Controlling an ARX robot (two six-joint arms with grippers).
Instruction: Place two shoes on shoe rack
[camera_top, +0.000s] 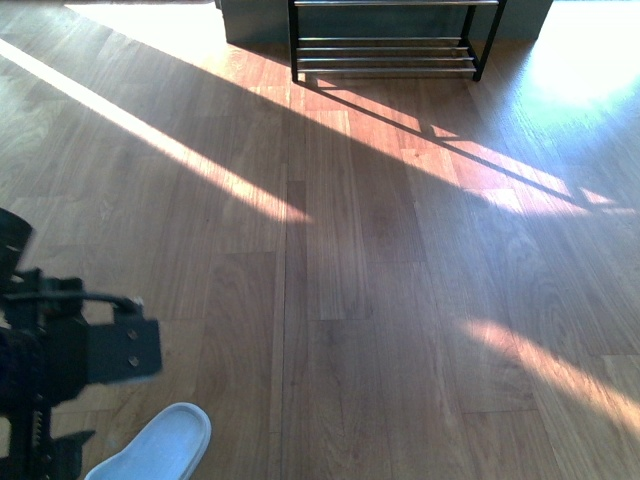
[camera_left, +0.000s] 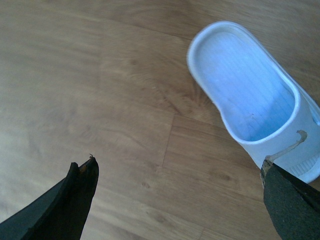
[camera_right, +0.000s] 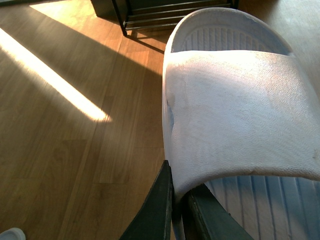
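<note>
Right end effector (camera_right: 179, 187) pinches slide (camera_right: 235, 115) by its edge; rack (camera_top: 385, 42) well ahead across floor (camera_top: 350, 300). Left end effector (camera_left: 178, 161) spread, 2nd slide (camera_left: 245, 90) on floor beside one finger. I'd straddle its sidewall before closing, approx mid-length.

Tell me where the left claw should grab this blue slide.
Likely the slide by its raised side rim beside the strap: come from above with the left claw, one finger inside the footbed, one outside. It lies sole-down, footbed up, so that rim is its thin, exposed edge.
</note>
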